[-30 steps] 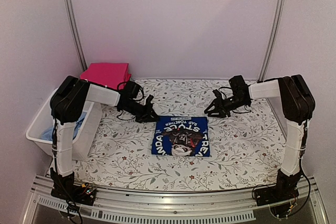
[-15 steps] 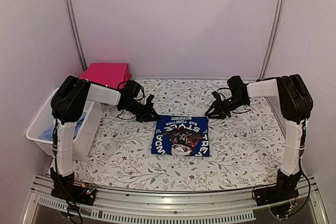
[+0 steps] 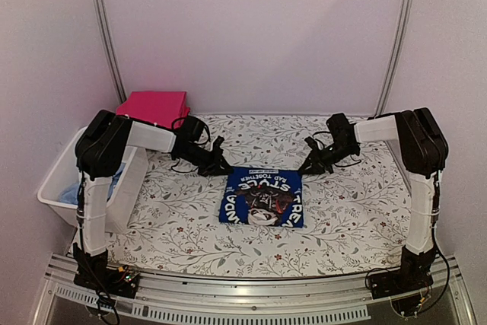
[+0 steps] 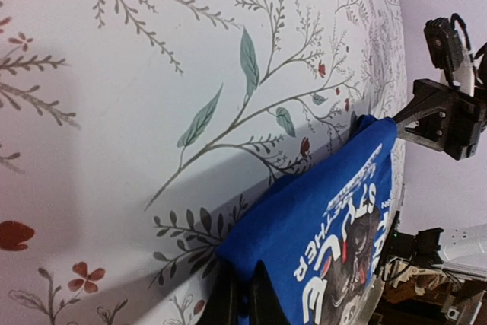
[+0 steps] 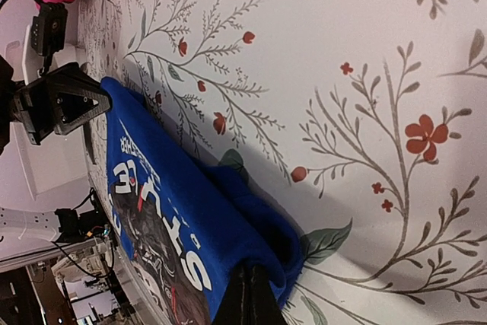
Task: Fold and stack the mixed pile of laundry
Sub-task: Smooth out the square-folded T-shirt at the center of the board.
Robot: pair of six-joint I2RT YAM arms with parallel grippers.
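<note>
You've got a bench [image 3: 342, 215] with a leafy floral-print top, plain pale walls [image 3: 251, 28] all round, two metal poles [image 3: 107, 36] up the back and an aluminium rail [image 3: 251, 292] in front.

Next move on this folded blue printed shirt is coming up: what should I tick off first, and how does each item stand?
1. One far corner of blue shirt pinched in left claw: ok.
2. Other far corner pinched in right claw: ok.
3. Shirt lying flat, print up: ok.
4. Folded pink garment waiting at back left: ok.
5. How many layers each claw holds: cannot tell.
</note>
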